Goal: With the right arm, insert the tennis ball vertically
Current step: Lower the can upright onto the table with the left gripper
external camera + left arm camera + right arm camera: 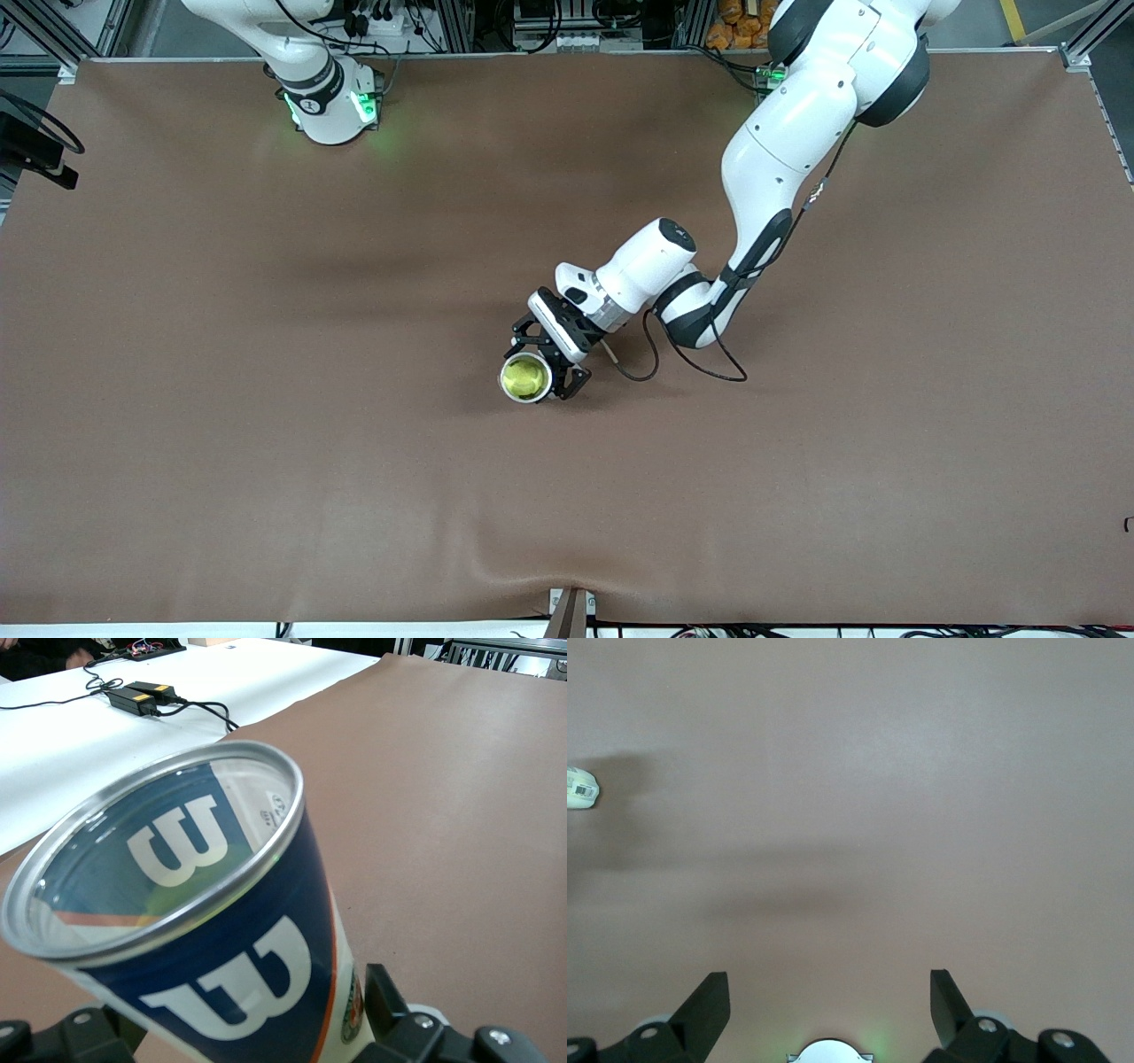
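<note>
A blue and white tennis can with a silver rim stands upright near the middle of the brown table. A yellow-green tennis ball lies inside it, seen through the open top. My left gripper is open around the can. In the left wrist view the can fills the frame between the black fingers, and the ball shows as a green tint inside. My right gripper is open and empty above bare table. It is partly in the front view, at the left edge; the right arm's base shows there too.
The brown mat covers the whole table. A small white thing with a barcode shows at the edge of the right wrist view. A white surface with a black power adapter and cables lies past the mat's edge.
</note>
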Controlling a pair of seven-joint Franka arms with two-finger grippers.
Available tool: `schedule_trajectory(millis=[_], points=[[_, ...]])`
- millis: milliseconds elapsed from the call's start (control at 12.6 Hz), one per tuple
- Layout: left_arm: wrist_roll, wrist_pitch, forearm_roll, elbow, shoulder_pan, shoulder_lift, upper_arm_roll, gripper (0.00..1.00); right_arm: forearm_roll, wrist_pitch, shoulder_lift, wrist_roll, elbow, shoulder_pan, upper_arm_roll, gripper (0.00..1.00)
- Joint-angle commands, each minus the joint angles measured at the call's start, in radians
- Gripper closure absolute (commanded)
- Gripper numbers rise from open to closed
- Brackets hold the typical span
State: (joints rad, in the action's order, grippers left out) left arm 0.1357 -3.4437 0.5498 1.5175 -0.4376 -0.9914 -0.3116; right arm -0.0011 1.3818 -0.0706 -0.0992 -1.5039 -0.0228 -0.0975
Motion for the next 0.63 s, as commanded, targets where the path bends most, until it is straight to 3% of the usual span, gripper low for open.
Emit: schedule_trajectory(millis=[0,553], points=[[0.015,0.009,0.021,0.026,0.007,0.027,-0.004,0.00,-0.014,-0.007,0.003,-0.010,0.008,-0.011,0.008,0.00],[0.015,0.009,0.021,0.023,-0.006,0.027,-0.006,0.00,-0.017,-0.009,0.003,-0.010,0.008,-0.012,0.007,0.00]])
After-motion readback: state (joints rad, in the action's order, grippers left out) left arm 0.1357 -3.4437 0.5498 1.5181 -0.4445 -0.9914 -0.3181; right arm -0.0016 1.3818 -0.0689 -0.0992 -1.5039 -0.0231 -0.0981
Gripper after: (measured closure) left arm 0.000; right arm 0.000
